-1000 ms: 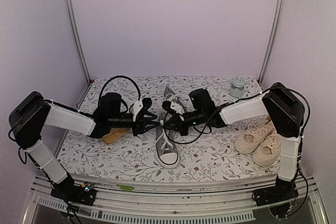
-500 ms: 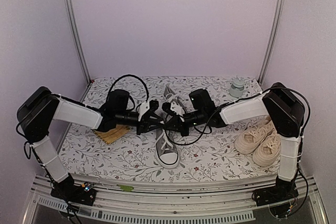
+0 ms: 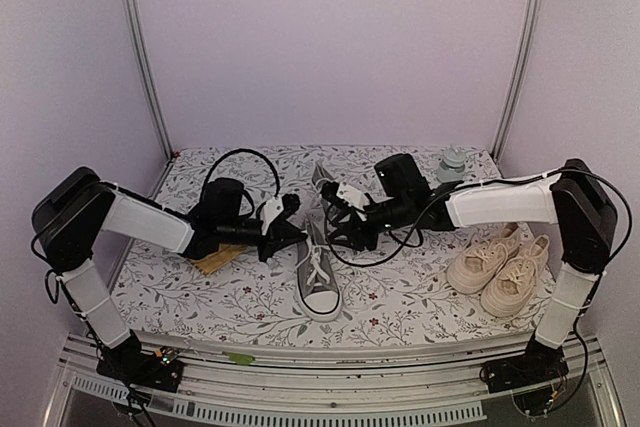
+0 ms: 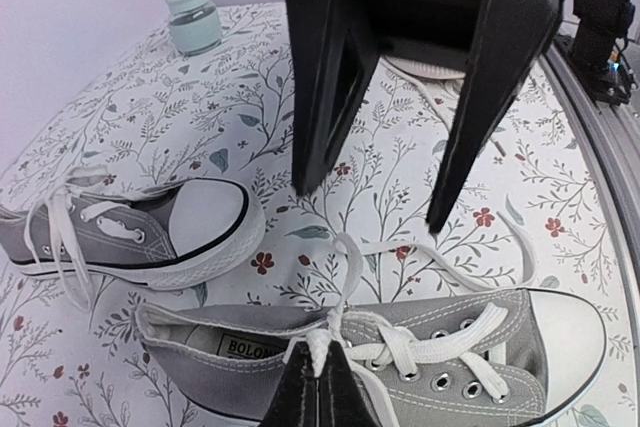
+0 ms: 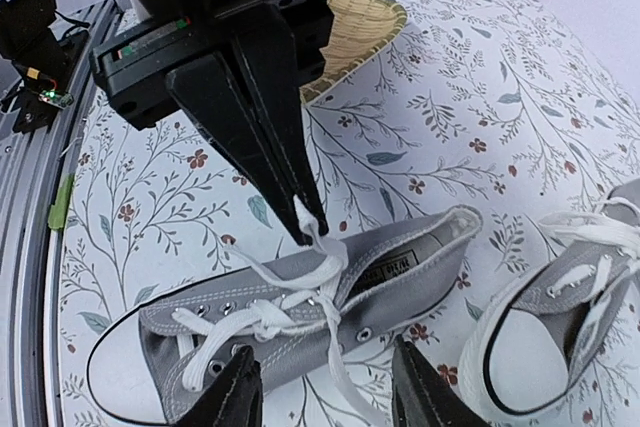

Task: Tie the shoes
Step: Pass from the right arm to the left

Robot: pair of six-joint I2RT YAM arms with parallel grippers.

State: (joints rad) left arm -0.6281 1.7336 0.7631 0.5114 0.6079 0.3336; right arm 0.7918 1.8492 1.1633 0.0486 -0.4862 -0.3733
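- Evidently one grey sneaker [image 5: 400,292] is being laced: the left gripper [image 5: 301,209] is pinched together on its white lace [image 5: 318,247], holding a strand up just above the ankle opening, directly below its tips.
- The right gripper [image 4: 372,209] faces it with fingers apart, holding nothing; the shoe lies just beneath and between the two.
- Next, I judge, the right gripper must close on the free strand lying on the cloth [image 4: 130,107] under it, then both draw apart.
- A second grey sneaker [image 4: 130,237] lies near both grippers; the cream pair [image 3: 500,267] sits well off, beside the right arm.
- Writing: a label [image 4: 250,347] inside the heel reads "BOLON", the rest hidden.
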